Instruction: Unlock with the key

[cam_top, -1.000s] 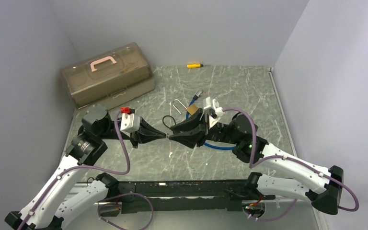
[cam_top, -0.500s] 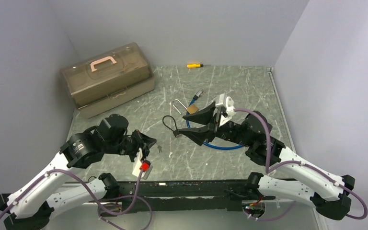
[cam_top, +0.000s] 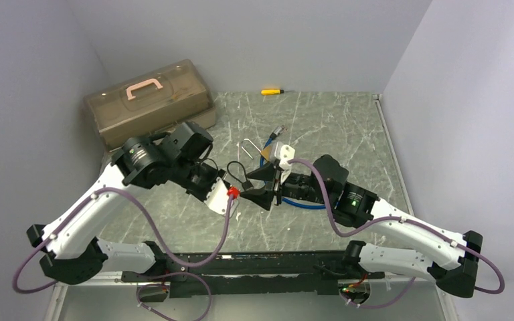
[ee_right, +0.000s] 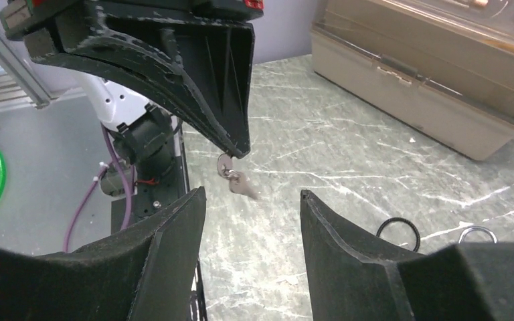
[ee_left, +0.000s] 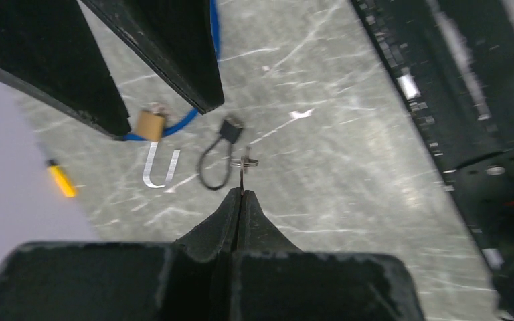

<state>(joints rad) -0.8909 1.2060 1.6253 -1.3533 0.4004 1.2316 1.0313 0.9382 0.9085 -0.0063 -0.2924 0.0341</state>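
My left gripper [ee_left: 241, 192] is shut on a small key [ee_left: 243, 166], pinched edge-on at its fingertips above the table. In the right wrist view the key [ee_right: 225, 164] hangs from the left gripper's fingertips [ee_right: 239, 144], with a second key [ee_right: 243, 185] dangling below it on the ring. My right gripper [ee_right: 251, 200] is open and empty, its jaws facing the key just short of it. In the top view the two grippers meet near the table's middle, left gripper [cam_top: 234, 189], right gripper [cam_top: 258, 185]. The brass padlock [cam_top: 268, 152] lies behind on a blue cable [cam_top: 308, 204] and also shows in the left wrist view [ee_left: 150, 124].
A silver U-shaped shackle [cam_top: 247, 147] and a black cord loop [cam_top: 237, 168] lie by the padlock. A tan toolbox [cam_top: 150, 100] with a pink handle stands at the back left. A yellow tool [cam_top: 272, 91] lies by the back wall. The black base rail [cam_top: 254, 264] runs along the near edge.
My left arm has moved back toward the middle, turning its wrist and carrying the key to the right gripper. The right gripper has shifted slightly left and stays open.
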